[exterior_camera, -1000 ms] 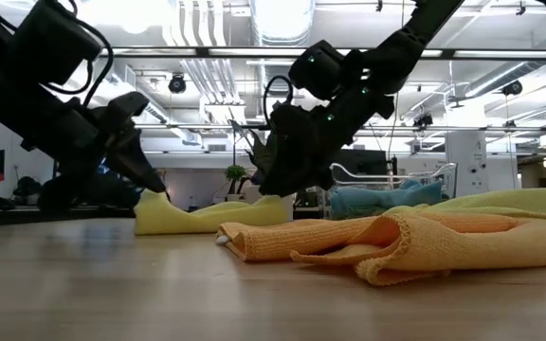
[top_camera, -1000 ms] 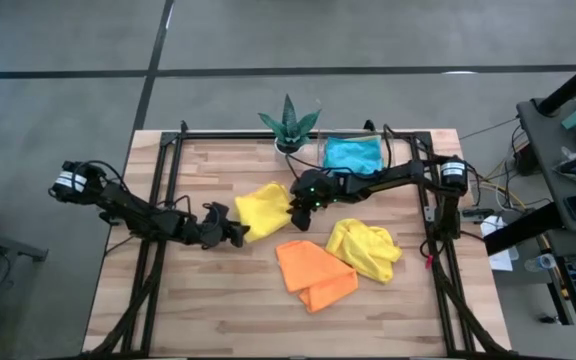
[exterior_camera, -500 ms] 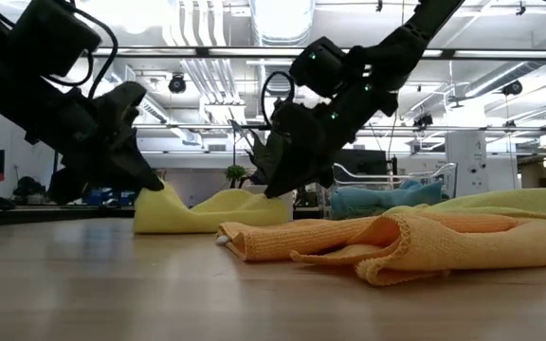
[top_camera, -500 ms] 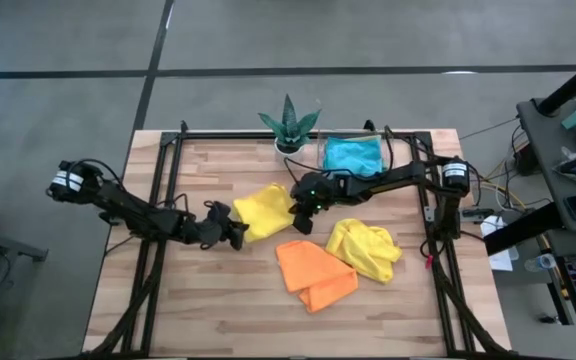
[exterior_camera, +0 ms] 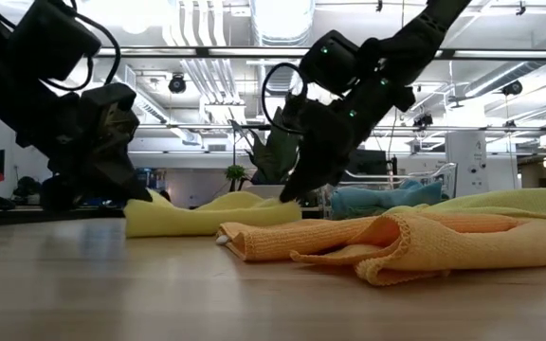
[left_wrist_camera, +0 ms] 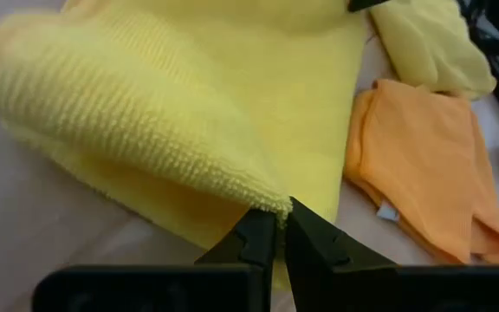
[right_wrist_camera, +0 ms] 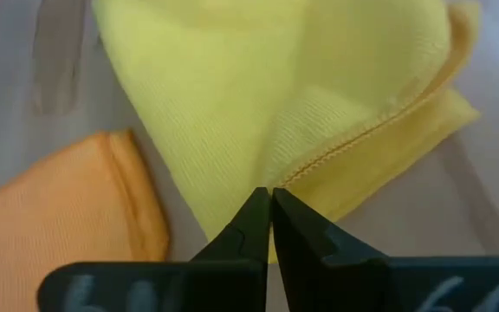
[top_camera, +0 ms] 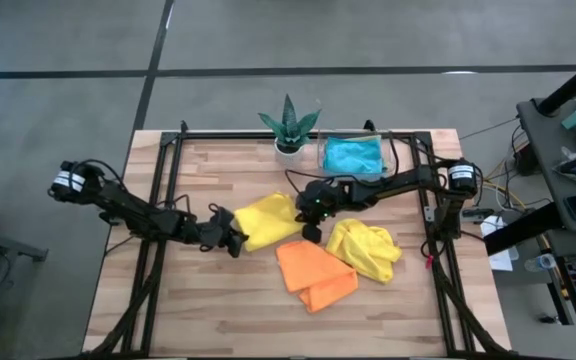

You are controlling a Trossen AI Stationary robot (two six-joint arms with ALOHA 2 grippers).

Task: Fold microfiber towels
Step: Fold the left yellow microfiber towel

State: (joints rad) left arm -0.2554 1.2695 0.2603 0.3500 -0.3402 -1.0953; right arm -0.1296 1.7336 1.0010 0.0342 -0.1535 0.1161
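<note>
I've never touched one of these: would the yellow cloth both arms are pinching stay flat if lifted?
Probably not. The yellow towel already sags and folds between the left gripper and right gripper, so it looks floppy. Its looped weave suggests it's light and grippy rather than slippery.

Dark jointed arms, black cables, green indicator lights

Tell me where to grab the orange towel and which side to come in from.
Grip the orange towel at its free corner on the side facing the front of the table, coming from that open front side. There the cloth lies loose on bare table; its far edge crowds the yellow towel held by the left gripper and right gripper, and the crumpled yellow towel sits close beside it.
</note>
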